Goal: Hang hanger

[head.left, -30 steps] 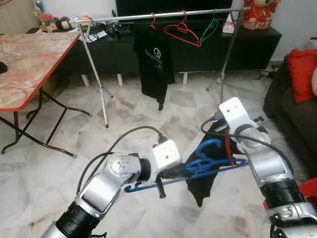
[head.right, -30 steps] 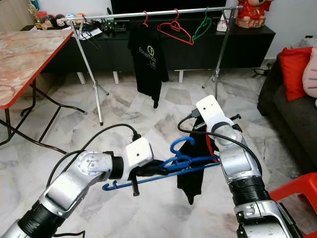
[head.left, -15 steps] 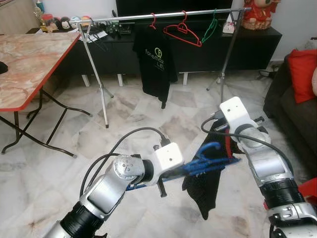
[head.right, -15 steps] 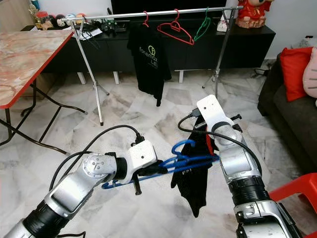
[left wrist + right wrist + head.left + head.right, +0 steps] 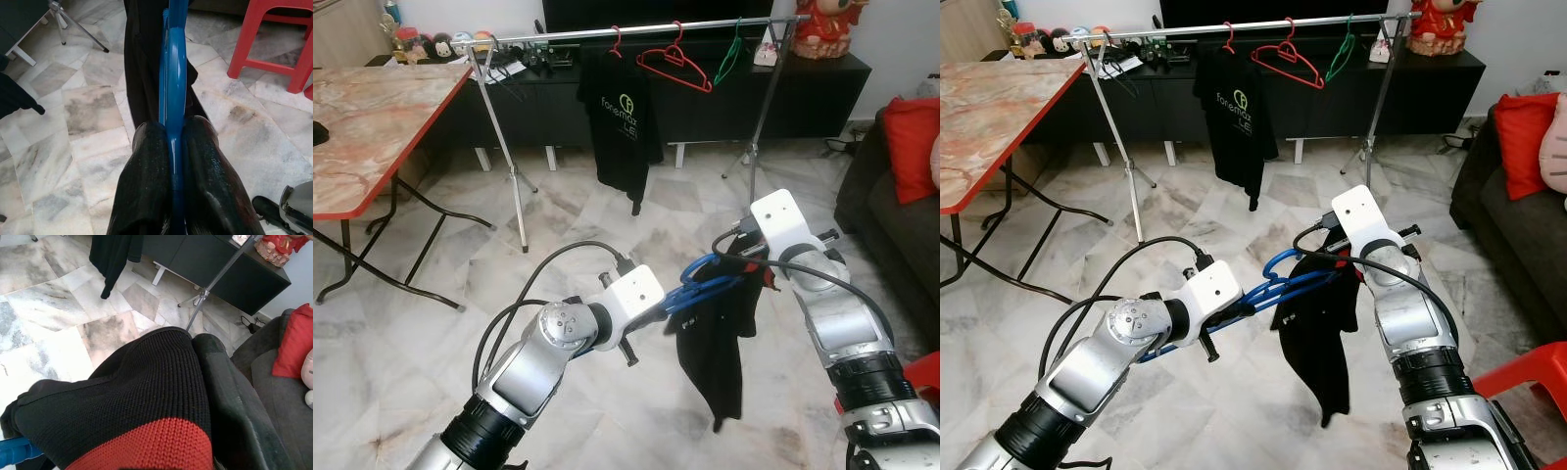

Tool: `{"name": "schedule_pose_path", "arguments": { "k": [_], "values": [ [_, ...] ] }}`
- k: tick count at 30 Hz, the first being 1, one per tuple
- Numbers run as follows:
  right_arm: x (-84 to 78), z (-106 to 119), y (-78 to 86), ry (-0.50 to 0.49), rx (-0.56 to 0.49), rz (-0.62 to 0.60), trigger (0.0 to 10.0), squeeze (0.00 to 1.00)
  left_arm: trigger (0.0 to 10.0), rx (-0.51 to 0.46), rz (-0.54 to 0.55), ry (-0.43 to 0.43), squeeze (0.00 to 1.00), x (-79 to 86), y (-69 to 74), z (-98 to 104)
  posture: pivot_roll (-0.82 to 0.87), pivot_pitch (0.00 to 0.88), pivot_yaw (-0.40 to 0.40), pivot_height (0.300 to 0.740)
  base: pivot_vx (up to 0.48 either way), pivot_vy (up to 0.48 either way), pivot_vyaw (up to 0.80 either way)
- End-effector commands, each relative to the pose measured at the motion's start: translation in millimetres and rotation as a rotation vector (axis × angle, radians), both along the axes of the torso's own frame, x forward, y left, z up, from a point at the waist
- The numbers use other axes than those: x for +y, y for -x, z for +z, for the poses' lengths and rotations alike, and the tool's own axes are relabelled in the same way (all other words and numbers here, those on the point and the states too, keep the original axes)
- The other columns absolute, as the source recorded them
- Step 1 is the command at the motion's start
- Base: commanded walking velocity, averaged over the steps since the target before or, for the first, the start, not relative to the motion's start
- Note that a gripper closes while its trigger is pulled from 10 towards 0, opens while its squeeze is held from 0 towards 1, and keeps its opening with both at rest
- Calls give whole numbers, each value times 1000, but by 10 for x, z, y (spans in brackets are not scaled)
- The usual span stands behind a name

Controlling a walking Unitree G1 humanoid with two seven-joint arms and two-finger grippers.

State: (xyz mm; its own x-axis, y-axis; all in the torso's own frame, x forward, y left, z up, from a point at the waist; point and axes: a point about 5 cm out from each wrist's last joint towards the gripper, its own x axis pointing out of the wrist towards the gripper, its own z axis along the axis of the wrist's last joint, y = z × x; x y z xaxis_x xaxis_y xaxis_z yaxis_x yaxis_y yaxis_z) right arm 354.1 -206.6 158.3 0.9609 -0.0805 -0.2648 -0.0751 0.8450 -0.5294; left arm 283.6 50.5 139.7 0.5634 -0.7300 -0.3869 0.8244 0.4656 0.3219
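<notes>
Marble floor lies beneath the blue hanger, clamped in the left gripper jaws, while the right gripper jaws pinch its black garment.

A black knit garment with a red band across its lower edge drapes over the right gripper, one dark finger showing beside the cloth. A sliver of blue hanger pokes out beneath the fabric. Beyond lie marble floor tiles, a hanging black shirt, a metal rack leg, a black cabinet and a dark sofa with a red cushion.
</notes>
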Motion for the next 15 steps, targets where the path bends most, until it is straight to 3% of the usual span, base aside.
{"name": "schedule_pose_path", "arguments": {
  "k": [1,15],
  "values": [
    [-19,100,-32,-15,-30,-10,10000,0,10000,-24,37,-4,0,48,-61,61,-124,0,17,740,0,0,0],
    [-19,100,-32,-15,-30,-10,10000,0,10000,-24,37,-4,0,48,-61,61,-124,0,17,740,0,0,0]
  ]
}}
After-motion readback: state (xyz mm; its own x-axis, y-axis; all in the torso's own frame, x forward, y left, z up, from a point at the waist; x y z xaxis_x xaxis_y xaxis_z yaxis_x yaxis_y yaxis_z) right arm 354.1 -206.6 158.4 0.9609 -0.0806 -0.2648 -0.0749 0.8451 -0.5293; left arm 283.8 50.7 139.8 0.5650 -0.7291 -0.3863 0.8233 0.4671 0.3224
